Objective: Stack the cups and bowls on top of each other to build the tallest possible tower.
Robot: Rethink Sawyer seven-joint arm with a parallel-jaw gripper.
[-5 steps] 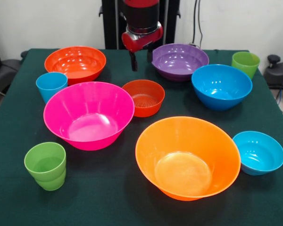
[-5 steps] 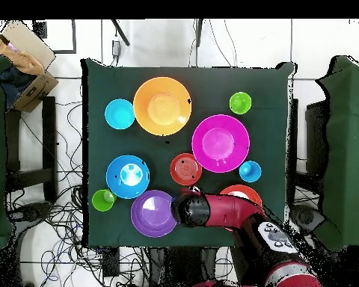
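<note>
Glossy large orange bowl [image 1: 188, 157] sits upright and unstacked, while the claw [image 1: 141, 60] hangs released, holding nothing.

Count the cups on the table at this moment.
3: blue cup beside the red-orange bowl, green cup at the front corner, green cup at the far corner. None seems hidden.

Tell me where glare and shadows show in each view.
Front view: soft white sheen inside the pink bowl and large orange bowl; faint shadows on the green cloth. Overhead view: bright glare spot in the blue bowl; the arm covers part of the medium red-orange bowl.
</note>
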